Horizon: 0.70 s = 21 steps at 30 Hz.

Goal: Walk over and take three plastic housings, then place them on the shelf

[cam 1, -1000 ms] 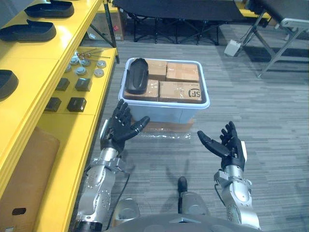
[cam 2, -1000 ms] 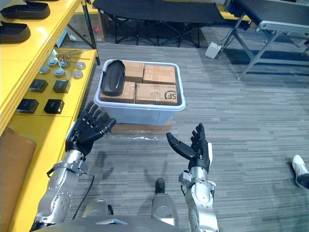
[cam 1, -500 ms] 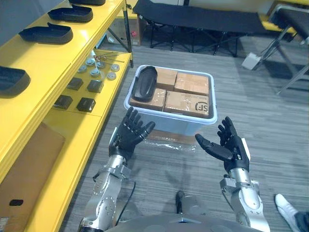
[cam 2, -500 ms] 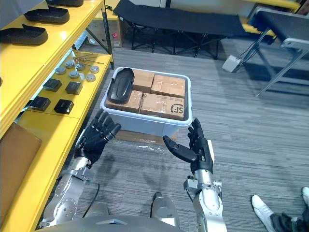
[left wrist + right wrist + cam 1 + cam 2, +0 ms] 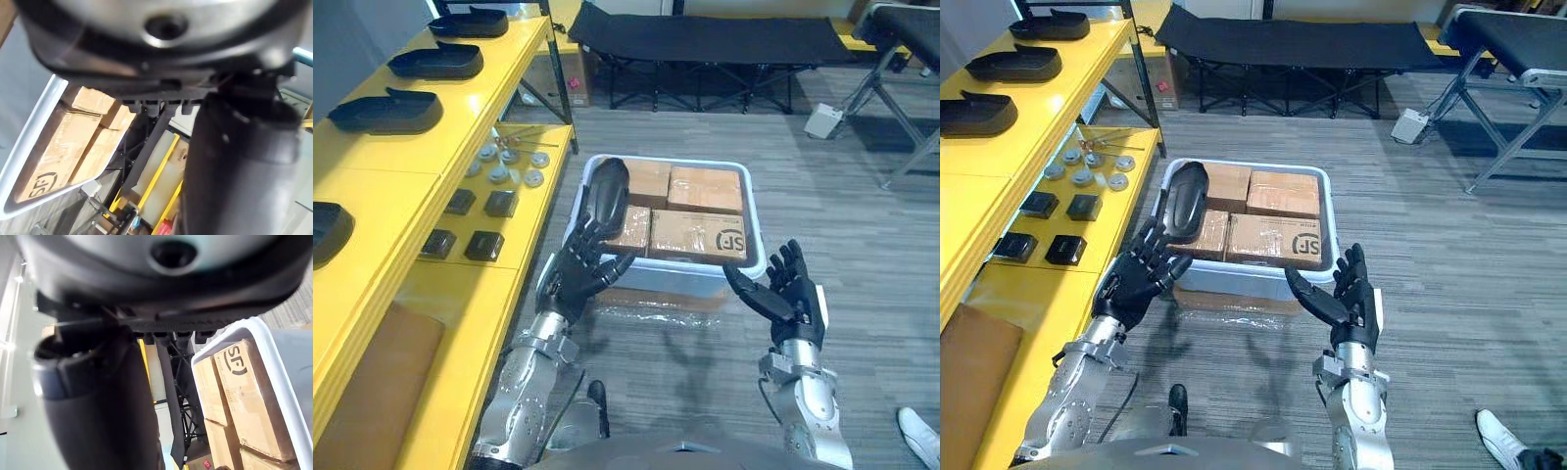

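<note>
One black plastic housing [image 5: 609, 191] lying on the cardboard boxes [image 5: 697, 235] at the left side of a pale bin [image 5: 756, 245], its length running from the near side towards the far rim; four more housings [image 5: 386, 111] spaced in a row along the top level of the yellow shelf [image 5: 382, 186] on the left, well apart from the bin. Left hand [image 5: 579, 276] raised at the bin's near left corner, palm turned inward towards the right hand, fingers straight and spread wide, holding nothing; fingertips close to the near end of the housing in the bin, touch or gap impossible to tell. Right hand [image 5: 785, 299] held in front of the bin's near right corner, palm turned inward towards the left hand, fingers straight and fanned wide, likewise empty and apart from the bin. Same boxes packed side by side under the bin's rim in both wrist views, past each hand's dark bulk. On the shelf's lower level, small black boxes [image 5: 484, 245] in pairs and, farther back, round silver parts [image 5: 509, 166] in a cluster; brown board [image 5: 372, 392] on the same level, nearer the robot. Bin resting on grey striped floor [image 5: 862, 255], with clear film [image 5: 656, 299] along its near edge; black cot [image 5: 705, 39] beyond the bin; small white box [image 5: 824, 119] on the floor to the far right; a person's pale shoe [image 5: 1496, 431] at the near right corner.
</note>
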Tool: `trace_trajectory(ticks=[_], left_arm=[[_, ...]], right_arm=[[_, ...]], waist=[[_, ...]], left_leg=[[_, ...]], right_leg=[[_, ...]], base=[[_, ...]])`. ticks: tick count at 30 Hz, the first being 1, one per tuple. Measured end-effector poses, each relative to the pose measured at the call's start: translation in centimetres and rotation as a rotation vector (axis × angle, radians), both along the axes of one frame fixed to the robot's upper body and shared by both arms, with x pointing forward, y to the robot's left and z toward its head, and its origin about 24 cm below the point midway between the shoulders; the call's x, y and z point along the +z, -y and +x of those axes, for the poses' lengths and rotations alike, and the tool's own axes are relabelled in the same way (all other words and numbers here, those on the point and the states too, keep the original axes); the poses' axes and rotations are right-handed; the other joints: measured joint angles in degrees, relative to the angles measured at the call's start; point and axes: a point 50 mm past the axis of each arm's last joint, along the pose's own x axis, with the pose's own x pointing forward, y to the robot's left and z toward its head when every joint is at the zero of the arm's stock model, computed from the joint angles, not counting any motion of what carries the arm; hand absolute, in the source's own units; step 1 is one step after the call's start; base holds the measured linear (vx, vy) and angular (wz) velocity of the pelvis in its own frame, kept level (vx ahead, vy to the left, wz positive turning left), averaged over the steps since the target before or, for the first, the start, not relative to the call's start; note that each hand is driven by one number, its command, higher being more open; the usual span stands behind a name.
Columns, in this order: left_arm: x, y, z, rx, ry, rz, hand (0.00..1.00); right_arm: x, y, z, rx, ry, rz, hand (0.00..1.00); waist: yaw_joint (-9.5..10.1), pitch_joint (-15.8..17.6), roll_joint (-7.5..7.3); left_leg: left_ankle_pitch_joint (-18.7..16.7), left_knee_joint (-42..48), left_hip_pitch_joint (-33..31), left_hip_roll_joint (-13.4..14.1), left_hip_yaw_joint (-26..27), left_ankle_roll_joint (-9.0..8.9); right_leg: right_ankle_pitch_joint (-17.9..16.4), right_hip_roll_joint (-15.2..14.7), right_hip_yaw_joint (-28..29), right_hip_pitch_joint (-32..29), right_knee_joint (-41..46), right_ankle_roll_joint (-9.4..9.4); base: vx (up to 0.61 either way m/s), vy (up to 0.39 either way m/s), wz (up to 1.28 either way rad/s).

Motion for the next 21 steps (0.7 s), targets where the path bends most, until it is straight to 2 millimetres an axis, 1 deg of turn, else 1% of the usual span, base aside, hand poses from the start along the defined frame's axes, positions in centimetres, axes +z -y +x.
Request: trace_trajectory(ticks=[2,5,9,10,12,13,14,15,17,19,21], left_arm=[[0.2,0.3,0.1,-0.006,0.01,-0.008,1.0],[0.5,0.6,0.1,0.0,0.022,0.011,1.0],[0.5,0.6,0.1,0.008,0.02,0.036,1.0],[0.5,0.6,0.1,0.008,0.02,0.043,1.0],[0.4,0.6,0.1,0.009,0.018,0.046,1.0],[0.4,0.6,0.1,0.011,0.019,0.049,1.0],[0.5,0.5,0.1,0.014,0.021,0.05,1.0],[0.5,0.5,0.1,0.014,0.022,0.051,1.0],[0.6,0.4,0.0,0.017,0.025,0.068,1.0],[0.6,0.2,-0.1,0.023,0.025,0.083,1.0],[0.5,-0.2,0.0,0.034,0.018,0.088,1.0]], right_arm=[[0.0,-0.1,0.0,-0.003,-0.001,0.004,1.0],[-0.1,0.0,0.0,-0.003,-0.013,0.006,1.0],[-0.5,-0.1,0.0,0.012,-0.049,-0.008,1.0],[-0.5,-0.1,0.1,0.016,-0.059,-0.01,1.0],[-0.8,0.1,0.7,0.026,-0.076,-0.056,1.0],[-0.7,0.2,1.4,0.025,-0.078,-0.075,1.0],[-0.5,0.3,2.2,0.019,-0.071,-0.087,1.0],[-0.3,0.4,2.5,0.016,-0.066,-0.092,1.0],[0.7,0.5,3.8,0.001,-0.025,-0.1,1.0],[1.1,0.4,4.4,-0.004,-0.001,-0.09,1.0],[1.3,0.3,4.7,-0.002,0.012,-0.073,1.0]], waist=[[-0.16,0.0,0.0],[-1.07,-0.11,0.14],[-1.19,-0.33,0.52],[-1.19,-0.36,0.58],[-1.01,-0.38,0.59],[-0.72,-0.42,0.66],[-0.24,-0.44,0.73],[0.06,-0.44,0.74],[0.68,-0.48,0.79],[0.74,-0.49,0.81],[1.43,-0.52,0.81]], left_leg=[[0.96,-1.64,0.28,0.0,0.02,-0.04],[2.29,-4.29,0.52,0.06,-0.34,-0.29],[4.15,-6.85,0.77,0.23,-0.71,-0.47],[4.99,-7.59,0.74,0.29,-1.13,-0.88],[6.04,-8.87,0.73,0.34,-1.76,-0.98],[6.91,-10.05,0.62,0.47,-2.11,-0.87],[7.87,-11.42,0.59,0.72,-2.39,-0.74],[8.31,-12.11,0.59,0.84,-2.57,-0.7],[9.97,-14.23,0.66,1.09,-3.44,-0.63],[10.46,-14.69,0.58,1.12,-3.65,-0.59],[10.51,-14.74,0.77,1.09,-3.68,-0.52]], right_leg=[[0.36,0.04,-0.4,-0.01,-0.94,-0.12],[0.75,0.38,-1.67,-0.04,-2.04,-0.27],[1.35,1.06,-2.31,-0.35,-2.86,-0.54],[1.48,1.23,-2.82,-0.41,-2.99,-0.54],[1.61,1.48,-3.32,-0.65,-2.99,-0.58],[1.77,1.71,-3.69,-1.1,-2.99,-0.65],[2.03,2.05,-3.97,-1.65,-3.07,-0.7],[2.13,2.19,-4.21,-1.83,-3.12,-0.75],[2.3,2.62,-5.23,-2.21,-3.18,-0.85],[2.33,2.67,-5.86,-2.2,-3.17,-0.81],[2.34,2.56,-5.97,-2.19,-3.18,-0.78]], base=[[-0.01,-0.016,0.02],[-0.02,-0.032,0.12],[-0.03,-0.014,0.07],[-0.03,-0.015,0.16],[-0.03,-0.013,0.17],[-0.05,-0.01,0.14],[-0.05,-0.011,0.14],[-0.06,-0.014,0.15],[-0.06,-0.017,0.21],[-0.05,-0.005,0.17],[-0.04,0.01,0.05]])
